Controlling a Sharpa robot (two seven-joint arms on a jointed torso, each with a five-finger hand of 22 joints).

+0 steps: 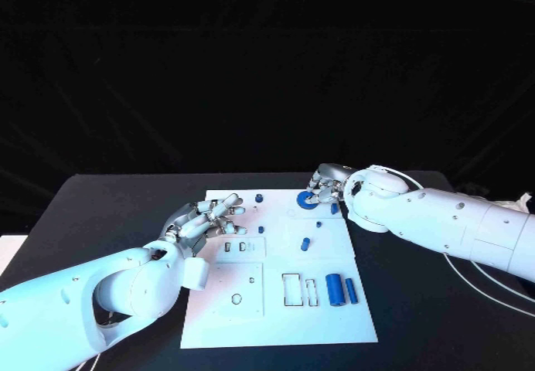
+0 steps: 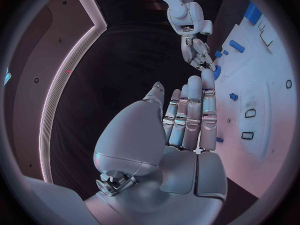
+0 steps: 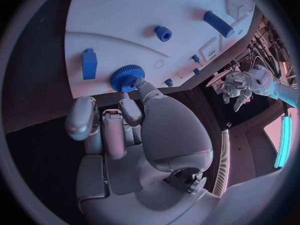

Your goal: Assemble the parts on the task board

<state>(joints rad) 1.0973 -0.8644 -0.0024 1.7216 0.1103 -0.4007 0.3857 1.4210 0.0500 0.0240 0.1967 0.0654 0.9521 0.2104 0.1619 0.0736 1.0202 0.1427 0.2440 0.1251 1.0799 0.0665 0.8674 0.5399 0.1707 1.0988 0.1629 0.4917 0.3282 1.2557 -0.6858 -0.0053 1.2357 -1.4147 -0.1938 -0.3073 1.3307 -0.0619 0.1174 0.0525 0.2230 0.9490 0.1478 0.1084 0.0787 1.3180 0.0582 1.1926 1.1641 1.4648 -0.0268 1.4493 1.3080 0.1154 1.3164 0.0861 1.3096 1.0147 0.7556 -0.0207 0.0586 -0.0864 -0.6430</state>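
A task board (image 1: 279, 309) lies mid-table. On its far edge sits a gear (image 1: 305, 199), the right hand (image 1: 327, 185) touching it. The left hand (image 1: 206, 222) hovers over the board's left side. Two cylinders (image 1: 340, 288) lie side by side near its right edge

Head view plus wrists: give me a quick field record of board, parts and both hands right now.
board: white plate on the black table
gear: blue, at the board's far edge
right hand: at the gear, a fingertip touching it; whether it grips is unclear
left hand: over the board's left edge, fingers straight, holding nothing
loose parts: two blue cylinders lying near the board's right edge
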